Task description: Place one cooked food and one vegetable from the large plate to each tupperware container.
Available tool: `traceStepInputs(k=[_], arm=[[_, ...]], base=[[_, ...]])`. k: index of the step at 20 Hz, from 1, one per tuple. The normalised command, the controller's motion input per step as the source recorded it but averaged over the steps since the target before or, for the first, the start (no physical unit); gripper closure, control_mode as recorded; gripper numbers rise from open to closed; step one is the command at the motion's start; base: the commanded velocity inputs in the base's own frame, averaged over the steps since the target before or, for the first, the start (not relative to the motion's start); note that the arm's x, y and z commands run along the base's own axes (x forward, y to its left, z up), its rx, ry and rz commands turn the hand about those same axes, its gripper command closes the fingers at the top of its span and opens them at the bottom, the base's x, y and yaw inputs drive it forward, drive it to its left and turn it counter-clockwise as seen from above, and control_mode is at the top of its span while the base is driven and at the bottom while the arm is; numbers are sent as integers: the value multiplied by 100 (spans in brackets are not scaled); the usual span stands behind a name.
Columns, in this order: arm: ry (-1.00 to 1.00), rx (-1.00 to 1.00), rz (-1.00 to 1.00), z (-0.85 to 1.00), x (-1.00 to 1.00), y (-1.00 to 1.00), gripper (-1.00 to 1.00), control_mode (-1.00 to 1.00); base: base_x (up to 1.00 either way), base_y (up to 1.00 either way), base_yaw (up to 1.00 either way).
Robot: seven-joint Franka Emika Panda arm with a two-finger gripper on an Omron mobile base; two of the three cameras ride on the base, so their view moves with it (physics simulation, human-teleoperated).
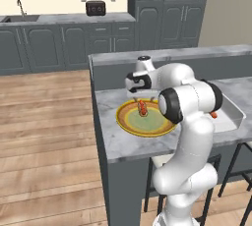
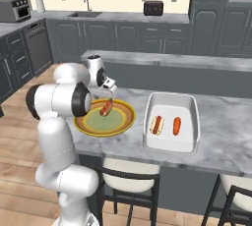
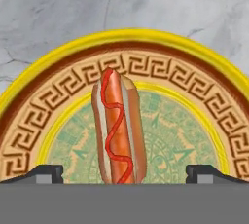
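Gripper (image 3: 124,173) open wide, poised above plate (image 1: 129,124); finger tips at lower left and lower right of hand view, hot dog (image 3: 116,128) centred between them, nothing held. Plate at centre of left base view, on marble counter (image 2: 221,117). White container (image 2: 193,122) right of centre in right base view, already carrying a second hot dog (image 2: 156,124) and an orange vegetable, likely a carrot (image 2: 177,126). Dark grey container not identified in these views.

Risks, as judged:
- Bun long and soft-looking; a closure off its middle could tip it or roll it off toward the plate rim.
- Descent too deep could press finger tips onto the plate and shove it across the counter.
- White container appears already served; delivery there again would leave the other short.
- No vegetable discernible on the plate; second item for the remaining container uncertain.

Writing: none legible. Plate bears a key-pattern ring, no lettering. No brands seen.
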Motion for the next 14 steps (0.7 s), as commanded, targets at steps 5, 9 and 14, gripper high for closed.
traceStepInputs(k=[5,9,14], arm=[[10,0,-1,-55,0,0,-100,-100],[13,0,-1,-58,8,0,-100,-100],[5,0,0,-54,8,0,-100,-100]], base=[[0,0,0],[0,0,0],[0,0,0]])
